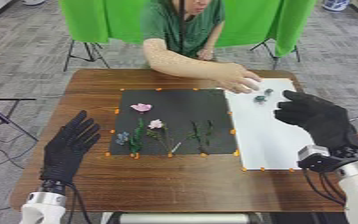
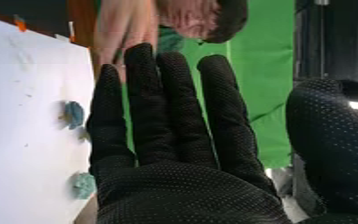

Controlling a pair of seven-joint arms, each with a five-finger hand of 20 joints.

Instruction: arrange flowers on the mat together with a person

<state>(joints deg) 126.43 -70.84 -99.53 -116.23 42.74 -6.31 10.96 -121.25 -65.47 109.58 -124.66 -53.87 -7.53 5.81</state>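
Head view: you have your left hand (image 1: pixel 70 146) at the left side of the brown table (image 1: pixel 158 187), its fingers straight and a little apart. Your right hand (image 1: pixel 310 111) is over the white mat (image 1: pixel 269 142), just beside two small blue-green flowers (image 1: pixel 260 99). In the right wrist view, you see its fingers (image 2: pixel 148 115) straight, the middle two close together, the outer ones slightly spread and the thumb (image 2: pixel 322 130) well apart, clamped on nothing. Across the table, a person's hand (image 1: pixel 236 78) is over the far edge of the white mat, near those flowers; you cannot tell whether it touches anything. On the black mat (image 1: pixel 180 100), you have two pink flowers (image 1: pixel 141 107), a small blue flower (image 1: pixel 122 138) at the left and green stems (image 1: pixel 208 134) toward the right.
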